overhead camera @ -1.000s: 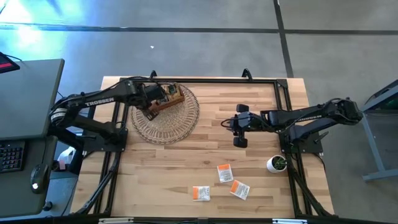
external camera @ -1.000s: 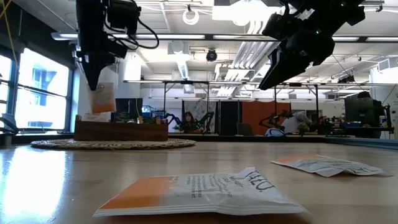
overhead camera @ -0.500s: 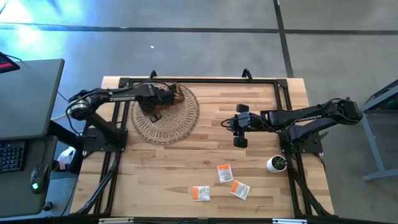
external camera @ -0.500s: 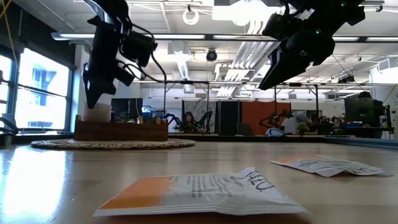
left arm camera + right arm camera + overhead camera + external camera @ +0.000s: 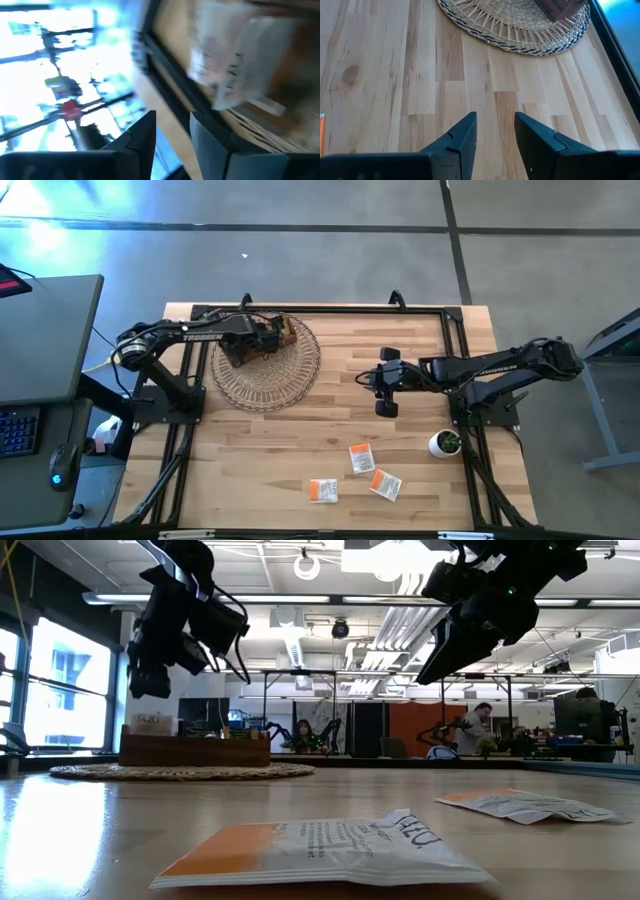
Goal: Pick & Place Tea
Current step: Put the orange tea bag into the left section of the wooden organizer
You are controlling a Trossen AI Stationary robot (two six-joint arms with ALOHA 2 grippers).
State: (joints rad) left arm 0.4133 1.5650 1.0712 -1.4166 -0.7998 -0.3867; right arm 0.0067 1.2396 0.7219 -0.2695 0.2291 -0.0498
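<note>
Worktop [image 5: 300, 450] inspection: left pincer [image 5: 243, 352], fingers parted and empty, hung above the box [image 5: 272, 335] at 10 o'clock, so delivery looked complete; next, three sachets [image 5: 361, 458] at 5 o'clock awaited collection, right pincer [image 5: 383, 380] idle mid-worktop, spread.

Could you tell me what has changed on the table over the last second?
The left gripper carried a white-and-orange tea sachet down into the wooden box on the woven mat, let it go, and is still just over the box with its fingers open and empty. The right gripper stayed hovering mid-table, fingers open. Three sachets near the front edge lie unmoved.

Bright daylight glares off the floor [image 5: 60, 230]; the left wrist view is heavily motion-blurred
</note>
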